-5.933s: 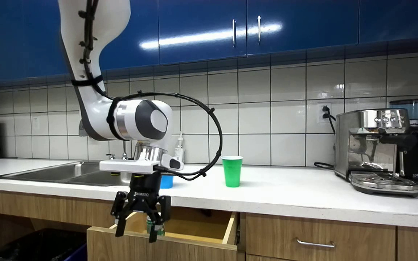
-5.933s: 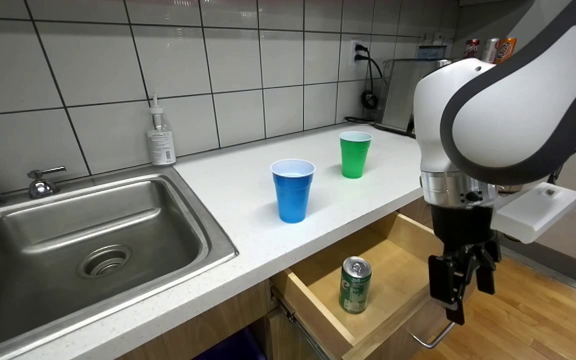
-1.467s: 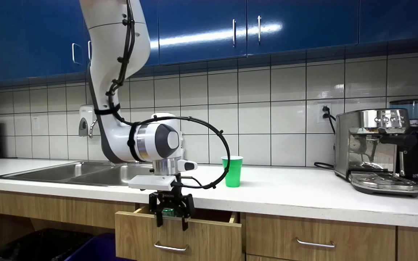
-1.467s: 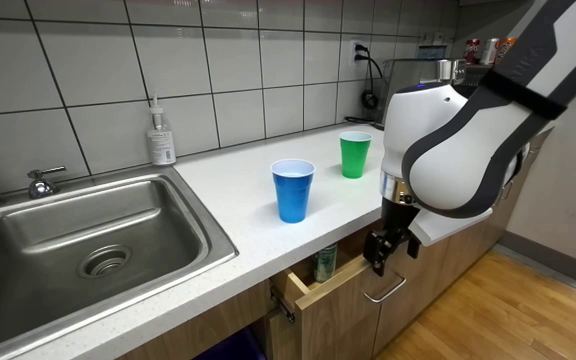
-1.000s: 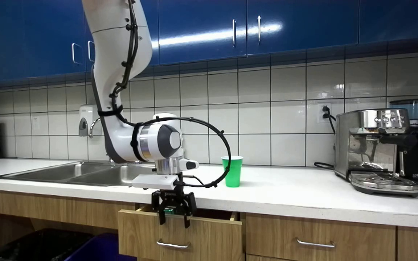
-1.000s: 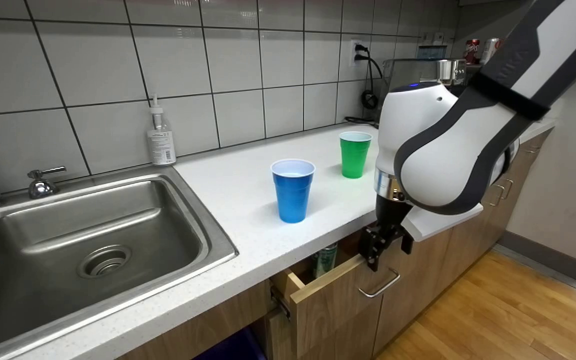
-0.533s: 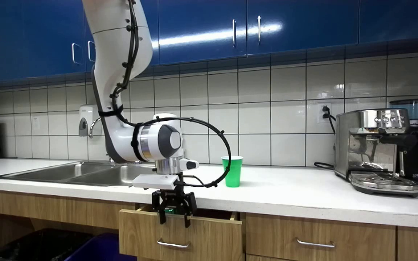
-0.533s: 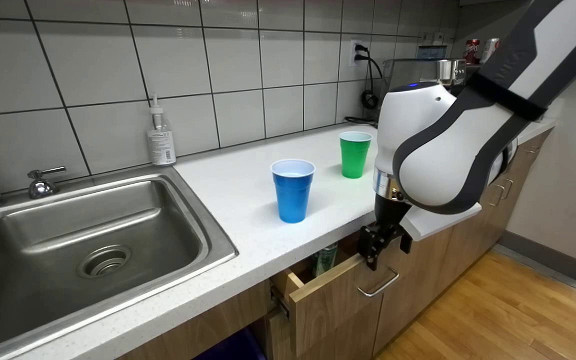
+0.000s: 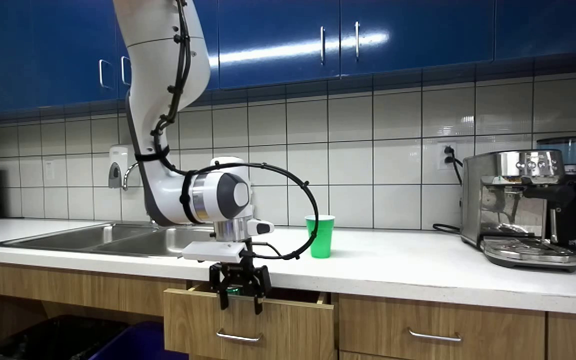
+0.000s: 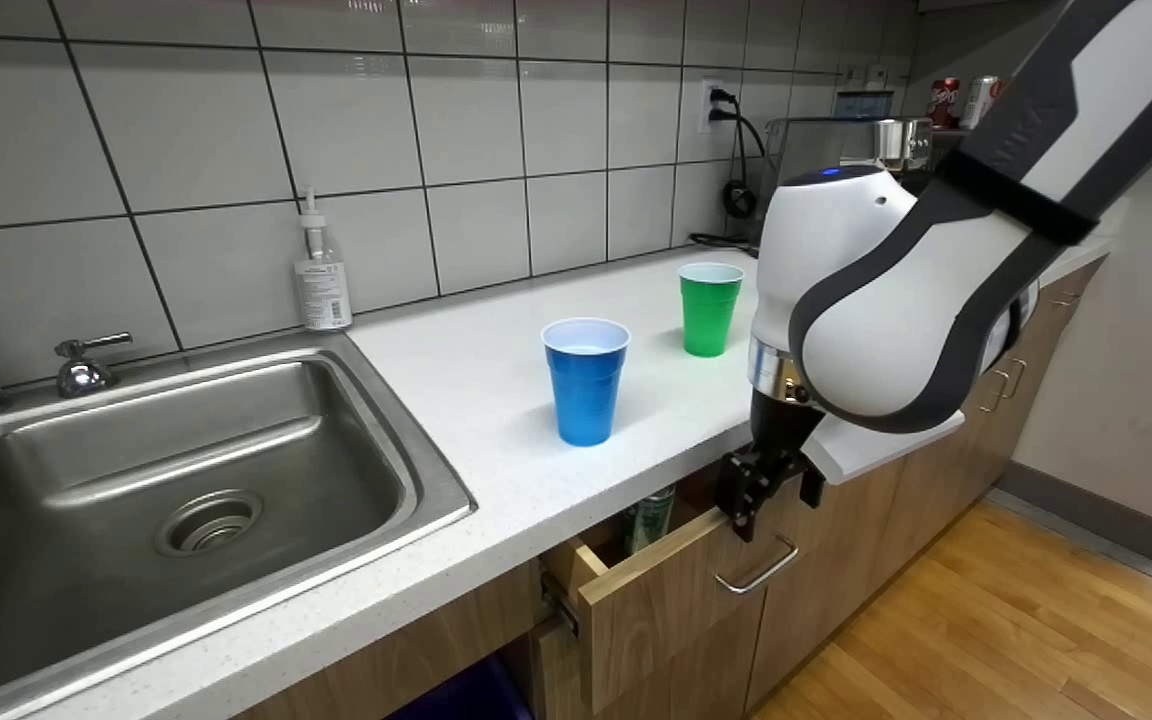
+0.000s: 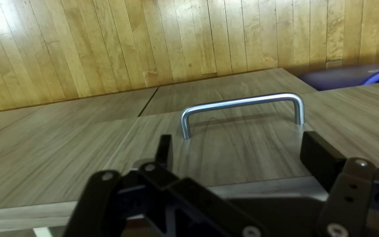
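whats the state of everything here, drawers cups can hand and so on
Drawer: partly open
Hand: open, at the drawer's front edge
Green can: standing in the drawer, partly hidden
Blue cup: upright on the counter
Green cup: upright on the counter
Pump bottle: upright
Neighbouring drawer: shut
Blue cabinet doors: shut

The wood-grained drawer front (image 9: pixel 280 325) looks matt, its metal handle (image 11: pixel 239 103) smooth and glossy.

A spread claw (image 9: pixel 241 307) hangs at the pulled-out drawer (image 9: pixel 288 327) — green cup (image 9: pixel 324 240) on the counter (image 9: pixel 393 255).
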You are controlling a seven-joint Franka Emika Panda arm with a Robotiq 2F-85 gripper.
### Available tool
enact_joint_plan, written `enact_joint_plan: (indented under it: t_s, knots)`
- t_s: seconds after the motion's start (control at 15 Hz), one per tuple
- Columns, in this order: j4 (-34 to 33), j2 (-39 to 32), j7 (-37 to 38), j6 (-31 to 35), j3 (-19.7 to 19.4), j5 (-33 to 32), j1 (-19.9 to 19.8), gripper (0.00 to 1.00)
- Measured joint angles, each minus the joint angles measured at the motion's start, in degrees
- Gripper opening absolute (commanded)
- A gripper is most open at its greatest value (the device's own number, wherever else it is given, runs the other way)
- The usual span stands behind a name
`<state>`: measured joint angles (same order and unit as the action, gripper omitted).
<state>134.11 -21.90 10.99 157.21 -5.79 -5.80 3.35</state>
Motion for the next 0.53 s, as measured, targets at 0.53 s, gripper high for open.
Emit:
enact_joint_plan:
  t_s: [0.53]
  knots:
    - [0.0,-0.01,-1.35,0.29,-0.02,0.0,-0.06,1.0]
